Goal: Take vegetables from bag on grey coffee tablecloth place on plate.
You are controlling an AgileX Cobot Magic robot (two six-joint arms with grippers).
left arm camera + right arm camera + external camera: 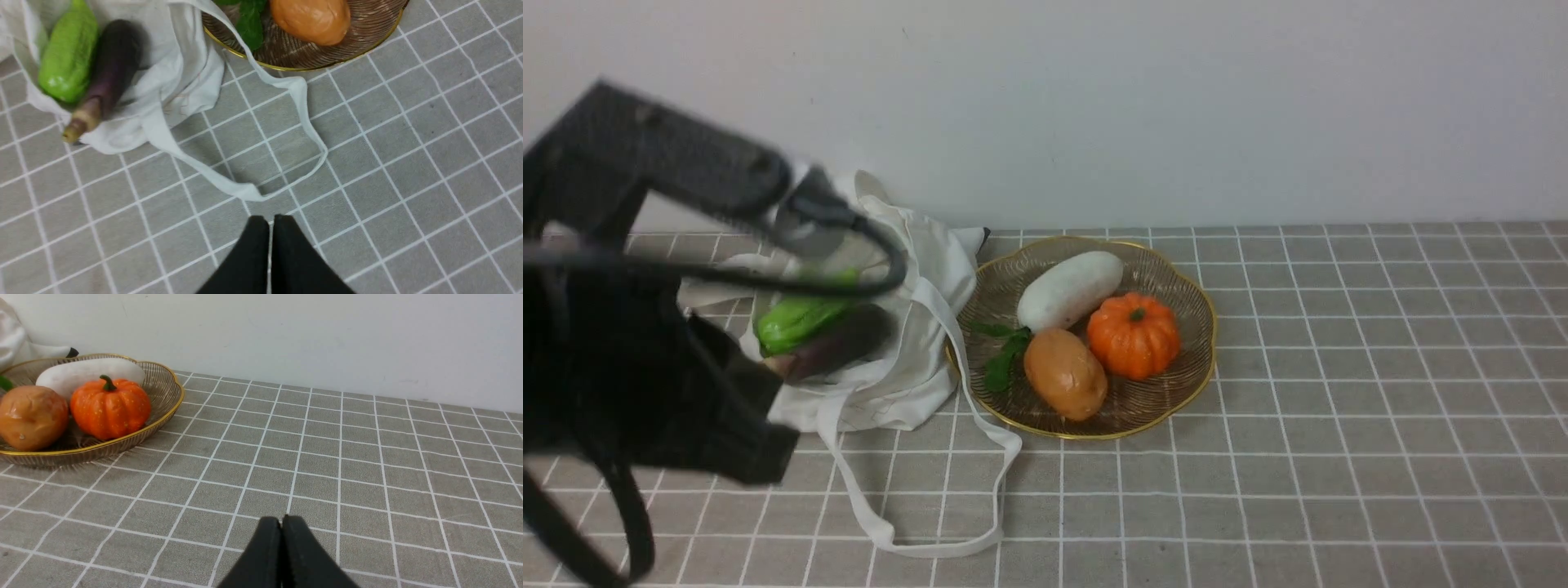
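The off-white bag [907, 359] lies open on the grey tablecloth [1339, 408], left of the plate [1168, 400]. In its mouth rest a green gourd [796, 318] and a purple eggplant [841, 343]. On the plate lie the white radish [1070, 287], an orange pumpkin [1134, 335] and a brown potato [1065, 373]. My left gripper [270, 220] is shut and empty, hovering over bare cloth near the bag's strap [304, 122], away from the gourd [67, 61] and eggplant [108, 69]. My right gripper [281, 522] is shut and empty, low over the cloth, right of the plate [165, 390].
My left arm [645, 392] fills the front view's left side and hides part of the bag. A white wall [1176, 106] stands right behind the table. The bag's long strap [931, 543] loops forward over the cloth.
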